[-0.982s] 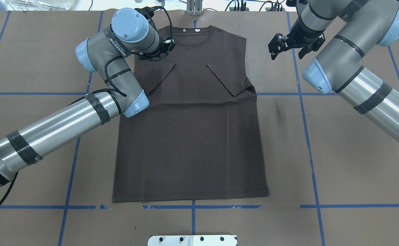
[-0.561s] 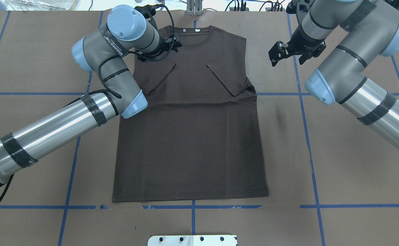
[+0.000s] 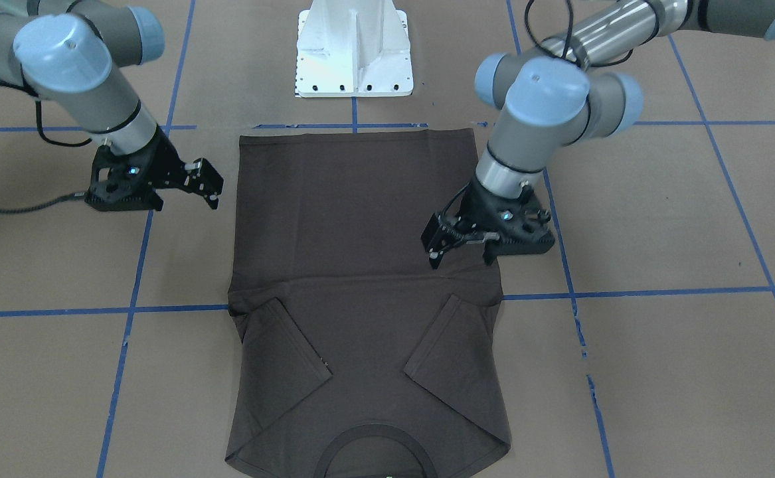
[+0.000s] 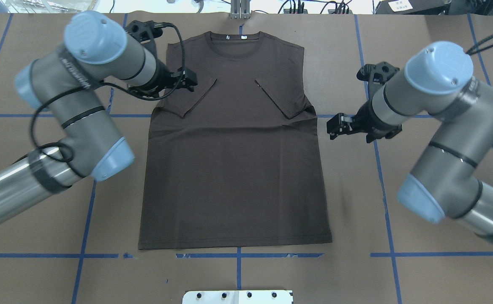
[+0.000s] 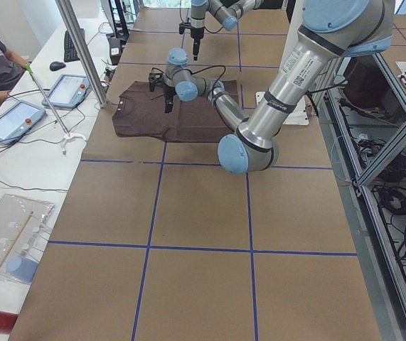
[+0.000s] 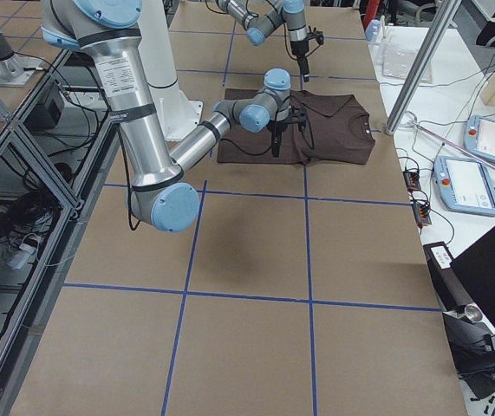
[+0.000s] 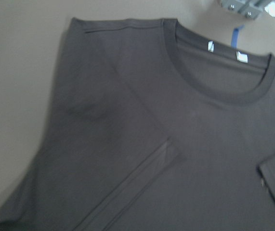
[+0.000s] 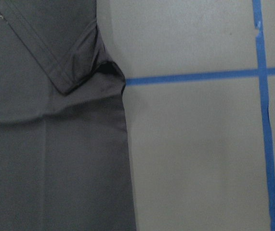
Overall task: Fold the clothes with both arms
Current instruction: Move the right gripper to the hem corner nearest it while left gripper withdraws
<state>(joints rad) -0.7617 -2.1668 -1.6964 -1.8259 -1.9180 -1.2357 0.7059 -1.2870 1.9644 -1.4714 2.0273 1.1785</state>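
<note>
With both hands apart and empty, lower your left hand (image 4: 188, 81) onto the shirt (image 4: 233, 169) edge under it and your right hand (image 4: 331, 126) onto the edge just beside it, level.

The left gripper (image 3: 461, 255) hung pointing down, jaws parted. The right gripper (image 4: 331, 128) hung likewise, jaws parted, well apart from it.

Matt soft-knit T-shirt (image 4: 233, 169), smooth tabletop (image 4: 419, 270)
</note>
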